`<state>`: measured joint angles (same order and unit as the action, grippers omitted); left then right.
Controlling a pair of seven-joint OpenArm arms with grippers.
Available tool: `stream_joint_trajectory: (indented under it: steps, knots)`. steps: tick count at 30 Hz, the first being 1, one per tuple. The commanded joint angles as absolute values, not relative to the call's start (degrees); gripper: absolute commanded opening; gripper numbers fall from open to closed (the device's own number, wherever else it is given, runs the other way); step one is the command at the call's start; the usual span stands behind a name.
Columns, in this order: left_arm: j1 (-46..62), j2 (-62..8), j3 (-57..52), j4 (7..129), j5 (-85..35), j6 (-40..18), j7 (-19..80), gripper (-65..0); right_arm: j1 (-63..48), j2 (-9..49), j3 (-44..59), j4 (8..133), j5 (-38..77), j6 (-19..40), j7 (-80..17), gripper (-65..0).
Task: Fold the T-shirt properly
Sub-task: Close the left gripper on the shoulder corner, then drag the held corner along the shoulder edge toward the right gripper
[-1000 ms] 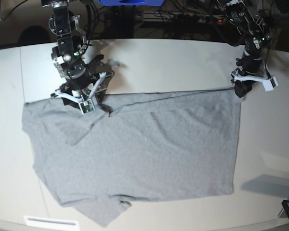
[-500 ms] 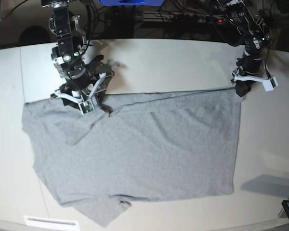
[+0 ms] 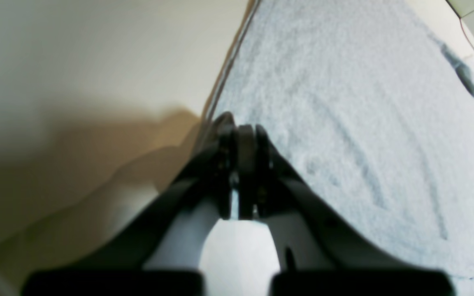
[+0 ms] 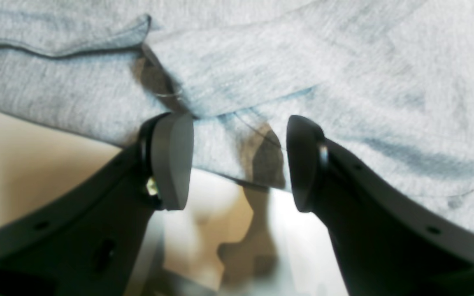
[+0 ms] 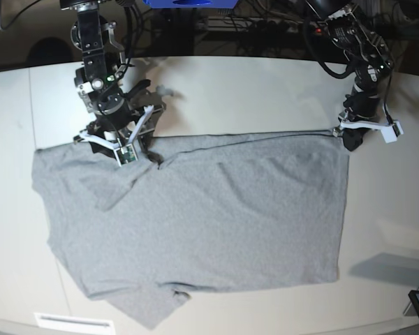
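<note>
T-shirt (image 5: pixel 195 223) lies flat on my worktop (image 5: pixel 251 91); left end effector (image 3: pixel 240 135) pinches its two-o'clock corner for lifting, right end effector (image 4: pixel 237 164) gapes around the ten-o'clock edge.

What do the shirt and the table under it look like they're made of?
The shirt looks like soft knit cotton jersey: flecked grey, matte, creasing softly, with a stitched hem. The table looks like a smooth, hard, off-white laminate or painted board with a faint sheen; which one I cannot tell.

The T-shirt (image 5: pixel 209 216) is soft heather-grey knitted cloth, matt and lightly creased. The desk (image 5: pixel 251 91) looks smooth, pale and faintly glossy. The right gripper (image 4: pixel 239 164) has matt dark plastic jaws.
</note>
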<state>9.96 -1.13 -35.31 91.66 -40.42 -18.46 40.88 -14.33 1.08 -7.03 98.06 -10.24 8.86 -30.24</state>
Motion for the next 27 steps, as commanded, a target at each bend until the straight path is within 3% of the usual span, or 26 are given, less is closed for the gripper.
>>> stream_joint_trajectory:
  steps: [1,27]
  knots:
    - [9.1,-1.7,-35.6,91.9,-41.4,-17.9,39.7,-65.0,-13.8,1.1,-6.9,99.1,-10.1,8.4,-28.8,-30.6]
    - [1.5,-1.5,-35.8,84.7,-41.4,-16.6,39.3,-65.0,-14.8,1.1,-7.3,99.2,-10.1,8.6,-28.8,-30.6]
